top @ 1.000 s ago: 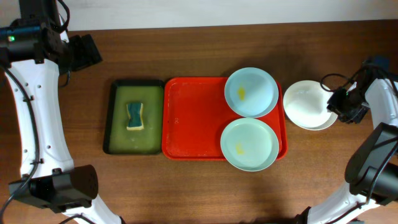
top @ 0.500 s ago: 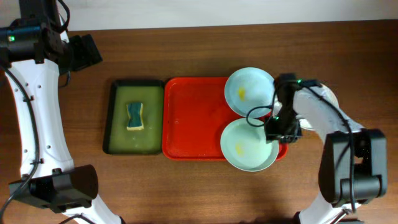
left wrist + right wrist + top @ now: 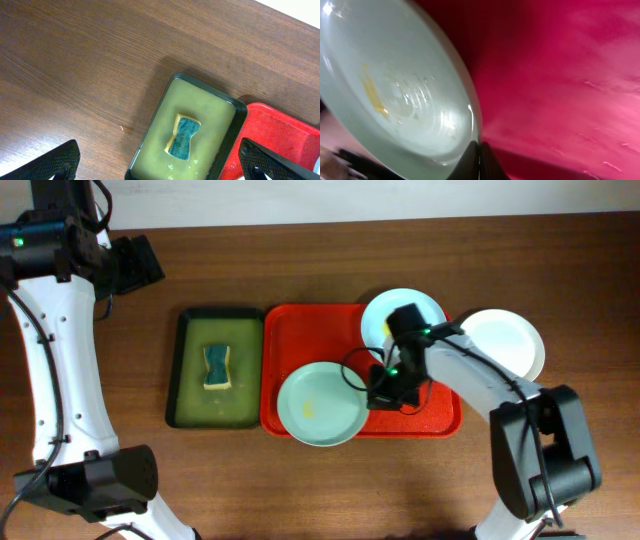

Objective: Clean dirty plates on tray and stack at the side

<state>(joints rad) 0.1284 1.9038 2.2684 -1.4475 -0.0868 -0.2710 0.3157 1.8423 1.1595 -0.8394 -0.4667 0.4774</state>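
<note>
The red tray (image 3: 310,340) lies mid-table. On it, the pale green plate (image 3: 320,404) with a yellow smear sits at the front, overhanging the front rim. The pale blue plate (image 3: 400,315) is at the tray's back right, partly under my right arm. The white plate (image 3: 505,345) rests on the table right of the tray. My right gripper (image 3: 376,395) is at the green plate's right rim. In the right wrist view its fingertips (image 3: 480,147) are pinched shut on that rim of the green plate (image 3: 395,85). My left gripper (image 3: 160,165) hangs open, high over the table's back left.
A black-rimmed green tray (image 3: 185,320) sits left of the red tray, with a blue-and-yellow sponge (image 3: 217,367) in it. In the left wrist view the sponge (image 3: 184,138) lies below my open fingers. The right arm's cable loops over the red tray.
My right arm swept from beside the white plate onto the tray and shut on the green plate's rim. That plate slid left along the tray's front. The left arm stayed still.
</note>
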